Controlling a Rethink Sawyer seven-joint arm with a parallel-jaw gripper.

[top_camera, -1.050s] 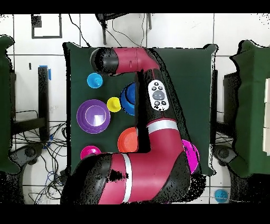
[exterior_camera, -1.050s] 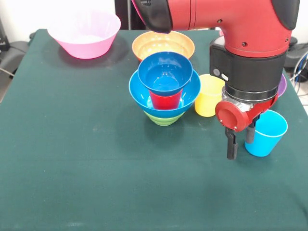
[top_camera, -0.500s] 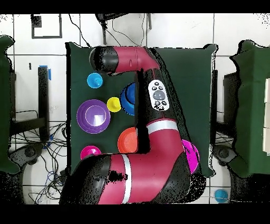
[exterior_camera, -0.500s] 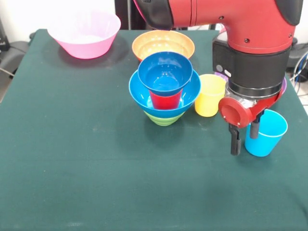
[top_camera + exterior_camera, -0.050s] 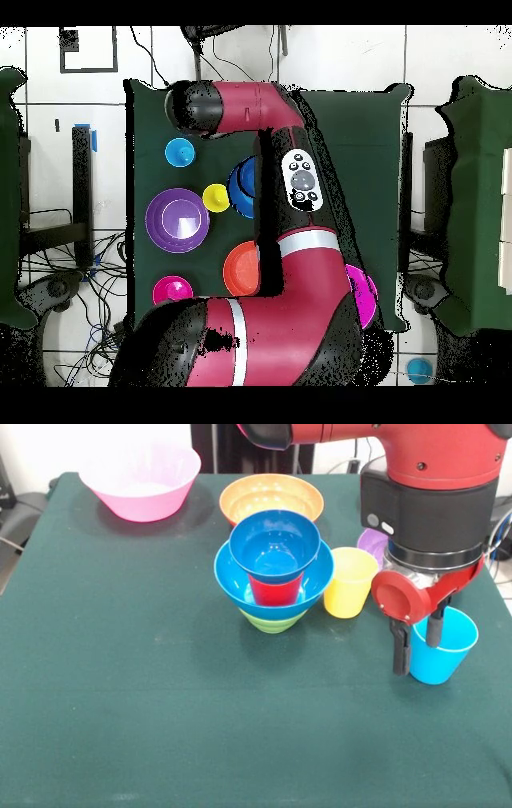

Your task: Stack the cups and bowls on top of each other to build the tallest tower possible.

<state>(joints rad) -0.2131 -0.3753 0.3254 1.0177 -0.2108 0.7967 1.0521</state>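
My gripper hangs over the near right part of the green table, and its two black fingers are spread apart in the air on the near side of the sky-blue cup. One finger hangs nearer the camera than the cup, its tip well above the table; the other finger only passes in front of the cup's mouth in the view. So nothing sits between my fingers yet. The cup stands upright on the table, open end up.

Just beyond and toward the middle stands the yellow cup, upright and apart from the sky-blue one. Beside it is the tower: the small green bowl upright at the bottom, the large blue bowl on it, the red cup standing in that bowl, and the small blue bowl on top of the red cup.

Behind my wrist a sliver of the purple bowl shows; from overhead it is wide and shallow. Farther off rests the orange bowl, and at the far corner the large pink bowl.
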